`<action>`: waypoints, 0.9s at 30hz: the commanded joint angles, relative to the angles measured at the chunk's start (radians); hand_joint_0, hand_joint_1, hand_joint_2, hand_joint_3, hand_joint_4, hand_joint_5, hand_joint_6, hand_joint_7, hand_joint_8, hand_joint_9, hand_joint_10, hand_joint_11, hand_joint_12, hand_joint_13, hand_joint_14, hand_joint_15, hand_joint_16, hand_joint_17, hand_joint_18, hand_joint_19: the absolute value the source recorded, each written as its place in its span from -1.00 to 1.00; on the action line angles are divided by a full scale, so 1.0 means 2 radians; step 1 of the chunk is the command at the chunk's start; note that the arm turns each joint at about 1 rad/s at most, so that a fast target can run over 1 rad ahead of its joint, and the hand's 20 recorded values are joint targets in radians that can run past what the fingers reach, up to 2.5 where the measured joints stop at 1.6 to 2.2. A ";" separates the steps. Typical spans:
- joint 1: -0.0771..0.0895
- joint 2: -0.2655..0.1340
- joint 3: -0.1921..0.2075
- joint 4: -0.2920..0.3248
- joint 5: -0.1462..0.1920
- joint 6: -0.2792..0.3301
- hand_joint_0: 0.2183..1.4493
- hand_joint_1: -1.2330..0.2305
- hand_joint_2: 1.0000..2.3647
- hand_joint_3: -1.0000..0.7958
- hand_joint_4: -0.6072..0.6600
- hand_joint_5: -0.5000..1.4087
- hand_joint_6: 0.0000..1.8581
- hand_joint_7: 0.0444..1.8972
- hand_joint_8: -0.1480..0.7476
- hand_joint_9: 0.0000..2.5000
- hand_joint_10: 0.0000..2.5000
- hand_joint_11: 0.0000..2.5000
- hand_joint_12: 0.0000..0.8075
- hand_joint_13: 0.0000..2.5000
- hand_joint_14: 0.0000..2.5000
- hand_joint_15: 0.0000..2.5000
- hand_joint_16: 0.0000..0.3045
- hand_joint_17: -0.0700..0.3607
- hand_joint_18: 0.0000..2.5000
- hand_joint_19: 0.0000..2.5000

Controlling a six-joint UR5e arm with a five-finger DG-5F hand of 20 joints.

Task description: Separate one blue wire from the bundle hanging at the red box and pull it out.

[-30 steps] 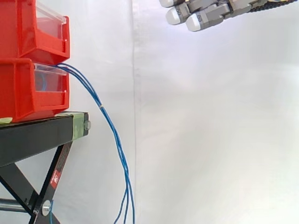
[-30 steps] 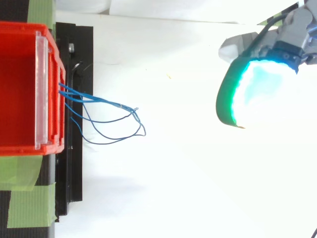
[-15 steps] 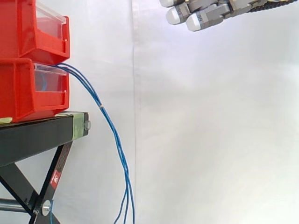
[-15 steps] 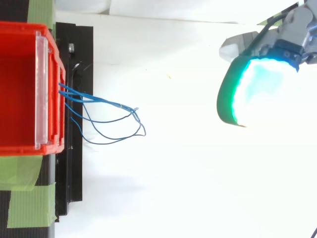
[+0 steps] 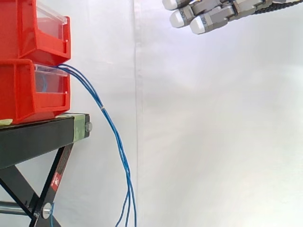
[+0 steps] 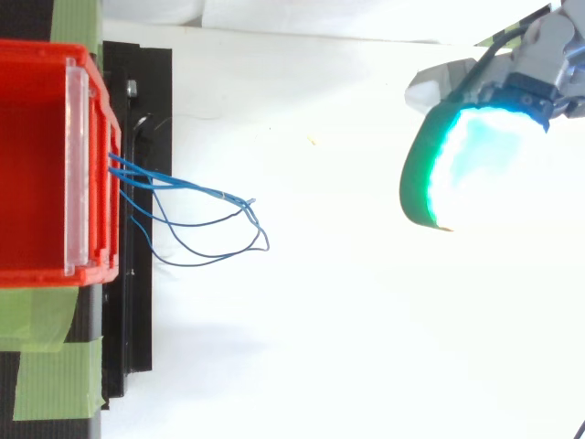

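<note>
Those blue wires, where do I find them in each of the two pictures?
Side view: the blue wires leave the red bins at left and hang down to the bottom edge.
Top view: the blue wires loop out rightward from the red bins at left.
Shared landmark: the red bins, at the left in both.

Red label (image 5: 56,180) on the stand (image 5: 33,139) is unreadable.
</note>
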 commanded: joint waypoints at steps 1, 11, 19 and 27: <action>0.001 0.000 0.000 0.000 0.001 -0.001 -0.56 0.08 -1.00 -0.44 0.30 -0.75 -0.46 -0.33 -0.11 -0.92 -1.00 -1.00 -0.14 -1.00 -1.00 -0.95 -0.60 -0.04 -1.00 -0.96; 0.002 0.000 0.000 -0.001 0.002 -0.001 -0.56 0.08 -1.00 -0.44 0.30 -0.74 -0.46 -0.33 -0.10 -0.91 -1.00 -1.00 -0.14 -1.00 -1.00 -0.94 -0.59 -0.03 -1.00 -0.95; 0.000 0.000 -0.001 -0.006 0.003 -0.010 -0.56 0.08 -1.00 -0.44 0.30 -0.74 -0.46 -0.33 -0.10 -0.91 -1.00 -1.00 -0.14 -1.00 -1.00 -0.94 -0.60 -0.03 -1.00 -0.94; 0.002 -0.002 -0.013 -0.035 0.055 -0.093 -0.56 0.08 -1.00 -0.44 0.31 -0.74 -0.46 -0.33 -0.10 -0.90 -1.00 -1.00 -0.14 -1.00 -1.00 -0.94 -0.60 -0.03 -1.00 -0.94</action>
